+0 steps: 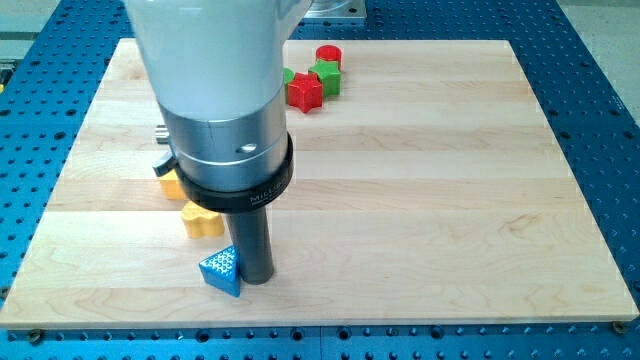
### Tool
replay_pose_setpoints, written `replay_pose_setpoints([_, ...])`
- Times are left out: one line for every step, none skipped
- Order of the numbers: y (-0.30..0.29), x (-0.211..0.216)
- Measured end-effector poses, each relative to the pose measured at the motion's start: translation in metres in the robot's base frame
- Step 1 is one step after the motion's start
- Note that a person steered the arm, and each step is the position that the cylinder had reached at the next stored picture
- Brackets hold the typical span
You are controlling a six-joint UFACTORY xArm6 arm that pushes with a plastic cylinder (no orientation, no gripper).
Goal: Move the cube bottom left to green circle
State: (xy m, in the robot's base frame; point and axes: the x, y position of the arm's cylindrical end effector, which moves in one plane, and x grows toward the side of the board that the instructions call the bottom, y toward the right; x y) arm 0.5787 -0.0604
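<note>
My tip rests on the wooden board near the view's bottom, touching the right side of a blue triangle-shaped block. At the view's top sits a cluster: a red star, a green star-like block, a red cylinder and a small green piece mostly hidden behind the arm, its shape unclear. No block that reads clearly as a cube shows.
A yellow block lies just above the blue block, and another yellow block sits further up, half hidden by the arm's wide body. A blue perforated table surrounds the board.
</note>
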Motion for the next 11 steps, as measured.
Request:
replay_pose_setpoints([0.009, -0.055])
replay_pose_setpoints([-0.010, -0.109])
replay_pose_setpoints([-0.006, -0.104])
replay_pose_setpoints([-0.030, -0.097])
replay_pose_setpoints([-0.081, -0.119])
replay_pose_setpoints([-0.111, -0.165])
replay_pose_setpoints([-0.078, -0.184])
replay_pose_setpoints([-0.101, -0.203])
replay_pose_setpoints([-0.127, -0.222])
replay_pose_setpoints([-0.146, -0.220])
replay_pose_setpoints([-0.147, -0.212])
